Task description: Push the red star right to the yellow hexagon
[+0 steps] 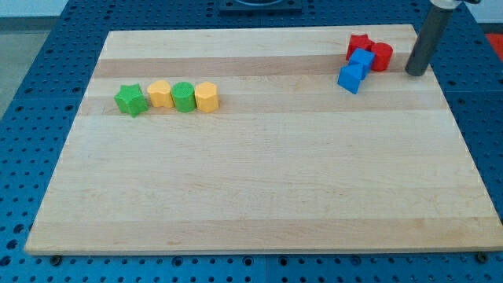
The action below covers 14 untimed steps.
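The red star (358,44) sits near the view's top right, at the back of a tight cluster with a second red block (382,56) and two blue blocks (362,60) (350,78). The yellow hexagon (206,97) is far to the left, at the right end of a row of blocks. My tip (414,73) rests on the board just right of the cluster, a short gap from the second red block and touching none of the blocks.
The row on the left reads green star (131,100), yellow block (159,94), green round block (183,97), then the yellow hexagon. The wooden board (259,189) lies on a blue perforated table; its right edge is close to my tip.
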Motion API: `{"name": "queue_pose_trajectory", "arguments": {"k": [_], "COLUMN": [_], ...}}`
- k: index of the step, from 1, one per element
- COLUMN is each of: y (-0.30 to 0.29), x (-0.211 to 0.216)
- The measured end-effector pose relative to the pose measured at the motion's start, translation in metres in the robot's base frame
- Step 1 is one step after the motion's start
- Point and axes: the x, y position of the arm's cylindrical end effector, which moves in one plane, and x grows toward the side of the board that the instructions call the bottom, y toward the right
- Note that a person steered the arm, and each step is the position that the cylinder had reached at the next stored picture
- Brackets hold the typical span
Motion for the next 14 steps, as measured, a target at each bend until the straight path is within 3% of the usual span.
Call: {"name": "queue_pose_trajectory", "arguments": {"k": [3, 10, 11, 12, 13, 14], "y": [-0.016, -0.128, -0.122, -0.063, -0.059, -0.064], "x": [-0.049, -0.002, 0.01, -0.014, -0.016, -0.054]}}
